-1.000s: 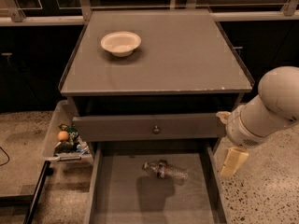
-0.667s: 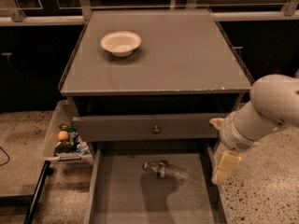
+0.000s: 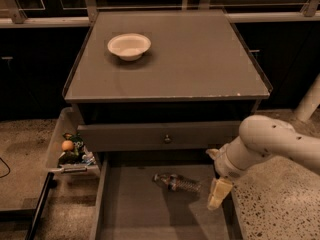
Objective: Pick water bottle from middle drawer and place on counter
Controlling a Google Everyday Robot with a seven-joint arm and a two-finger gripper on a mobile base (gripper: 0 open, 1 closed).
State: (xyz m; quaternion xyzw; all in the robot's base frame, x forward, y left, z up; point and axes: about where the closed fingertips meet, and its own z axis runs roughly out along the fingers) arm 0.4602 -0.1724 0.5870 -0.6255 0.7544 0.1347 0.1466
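Camera view: water bottle (image 3: 177, 182) lies flat in middle drawer (image 3: 135, 209), not yet grasped. The gripper (image 3: 219, 194) hangs just beside it; it is open. Pickup, transfer to counter (image 3: 200, 59) remain.

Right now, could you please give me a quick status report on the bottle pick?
Gripper low over middle drawer, right side. Water bottle lying on drawer floor, just left of gripper, not held. Nothing between them.
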